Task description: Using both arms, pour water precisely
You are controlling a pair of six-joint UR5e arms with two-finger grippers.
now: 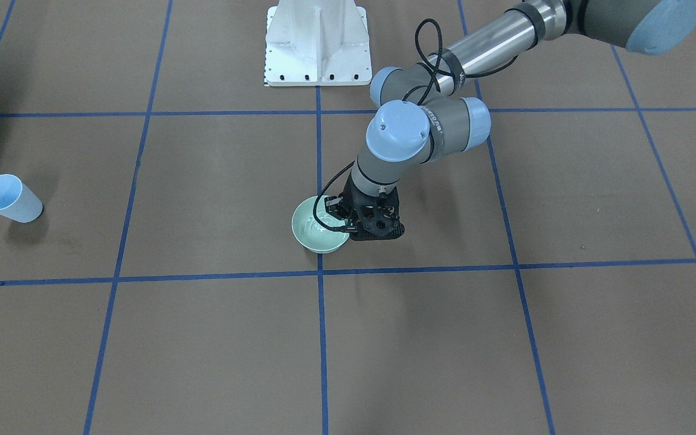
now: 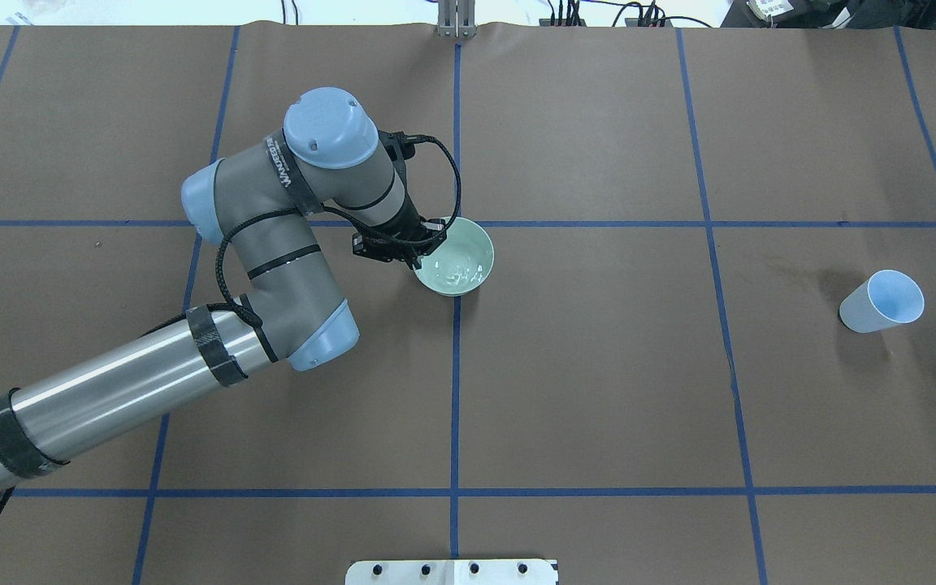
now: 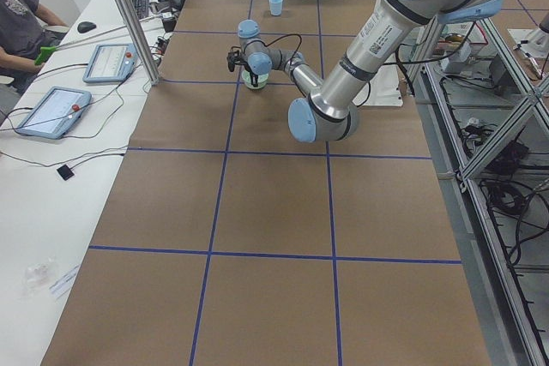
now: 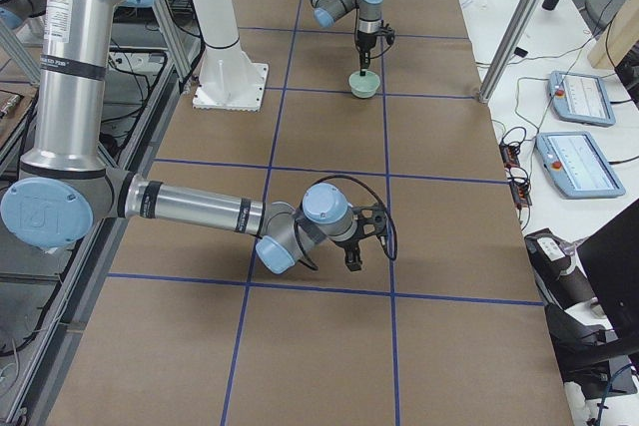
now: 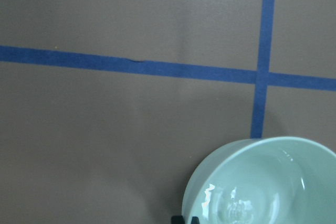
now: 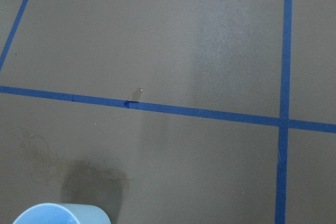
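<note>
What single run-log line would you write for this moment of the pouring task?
left claw: at bowl rim, grip unclear | water: in bowl | cup: upright, apart | right claw: state unclear

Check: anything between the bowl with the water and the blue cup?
Nothing visible. Between the bowl holding the water and the blue cup lies only brown paper with blue tape lines. The left gripper sits at the bowl's rim.

left arm [image 2: 293, 264] grey | joint caps [image 2: 330, 130] light-blue | tube [image 2: 110, 390] silver | cable [image 2: 221, 272] black
</note>
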